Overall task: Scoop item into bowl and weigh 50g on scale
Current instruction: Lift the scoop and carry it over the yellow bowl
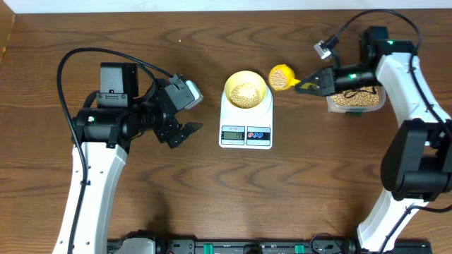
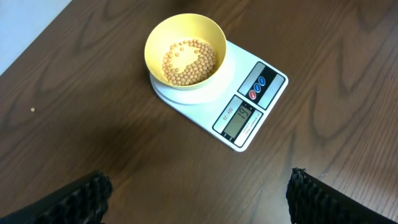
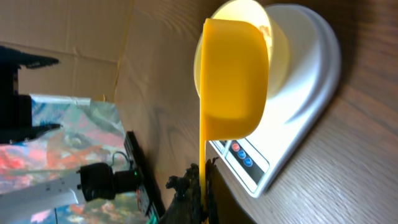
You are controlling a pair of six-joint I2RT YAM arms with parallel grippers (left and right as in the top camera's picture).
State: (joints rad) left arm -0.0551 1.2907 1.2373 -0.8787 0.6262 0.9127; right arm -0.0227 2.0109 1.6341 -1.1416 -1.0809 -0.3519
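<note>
Your scale (image 1: 246, 123) lies at the middle of the counter (image 1: 212, 204) in the overhead view. Its display (image 2: 238, 118) and three round buttons (image 2: 261, 84) are at the 6 o'clock end, and the digits are too small to read in any view.

The pale yellow bowl (image 2: 186, 28) stands upright on the platform at the 12 o'clock end. A shallow layer of tan beans (image 2: 189, 62) covers its bottom, with most of the inner wall bare above them. One stray bean (image 2: 32, 110) lies alone on the wood, well apart from the scale.

Your right hand (image 1: 309, 86) is pinching the handle of the bright yellow scoop (image 3: 236, 74). From overhead the scoop is mouth-up with beans in it, just beside the bowl's rim at about 2 o'clock of the bowl. You cannot tell from these views whether it touches the rim. In the right wrist view you see the scoop's smooth outer wall in front of the bowl and scale, and the thin handle runs back into the closed fingers.

The clear tub (image 1: 357, 110), also holding beans, sits at 3 o'clock of the scale, under the right arm.

Your left hand (image 2: 199, 190) hangs at 9 o'clock of the scale, spread wide and holding nothing. Its black ridged fingers (image 2: 81, 199) show at the two lower corners of the left wrist view, which looks toward the bowl and scale.
</note>
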